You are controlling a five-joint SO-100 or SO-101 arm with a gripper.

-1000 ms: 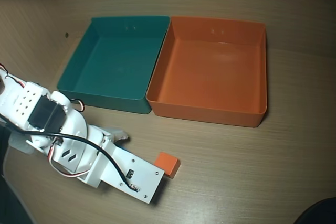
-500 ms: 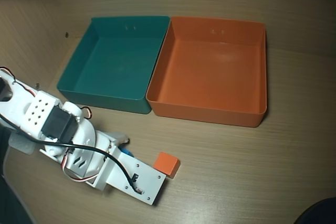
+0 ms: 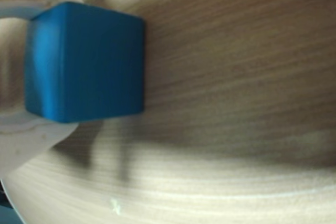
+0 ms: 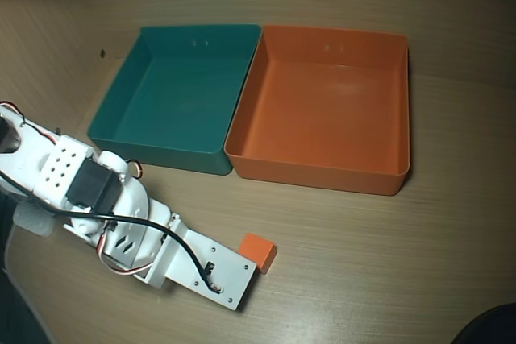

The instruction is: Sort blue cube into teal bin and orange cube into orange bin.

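Observation:
In the wrist view the blue cube [image 3: 86, 61] fills the left side, close over the wooden table. It sits between my gripper's [image 3: 73, 64] two white fingers, one against its top edge and one [image 3: 31, 129] against its bottom edge. In the overhead view my gripper [image 4: 238, 283] is at the lower left, pointing down, and the arm hides the blue cube. The orange cube [image 4: 260, 252] lies on the table just beside the gripper's end. The teal bin [image 4: 157, 155] and the orange bin [image 4: 314, 175] stand side by side farther back, touching, both empty.
The white arm body [image 4: 72, 179] with a black cable lies at the left edge. A dark object [image 4: 492, 328] shows in the bottom right corner. Bare wooden table [image 4: 387, 263] stretches between the bins and the front edge.

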